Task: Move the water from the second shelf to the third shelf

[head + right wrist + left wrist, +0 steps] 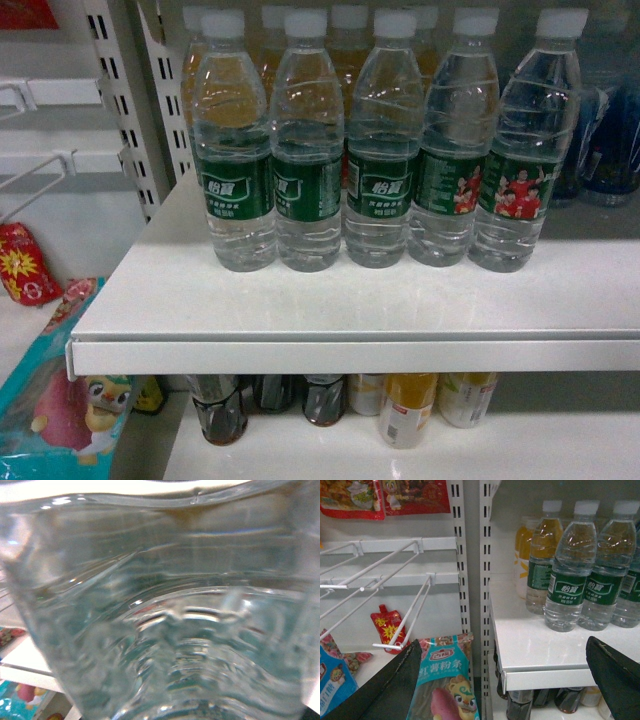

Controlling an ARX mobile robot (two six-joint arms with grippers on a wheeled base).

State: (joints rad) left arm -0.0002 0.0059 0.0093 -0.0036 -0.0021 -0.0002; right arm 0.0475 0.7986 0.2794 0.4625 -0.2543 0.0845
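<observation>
Right wrist view: water bottle (165, 615) close-up

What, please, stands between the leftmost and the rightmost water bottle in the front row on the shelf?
In the head view, three more water bottles stand between the leftmost bottle and the rightmost bottle, all upright in one row on the white shelf.

A blurred water bottle (165, 630) is filling the right wrist view, hiding the right gripper entirely. In the left wrist view, the left gripper (512, 680) is showing only two dark fingers (395, 690), cut off at six o'clock. On the lower shelf, dark bottles (220, 405) are hiding their tops behind the shelf edge (350, 355).
</observation>
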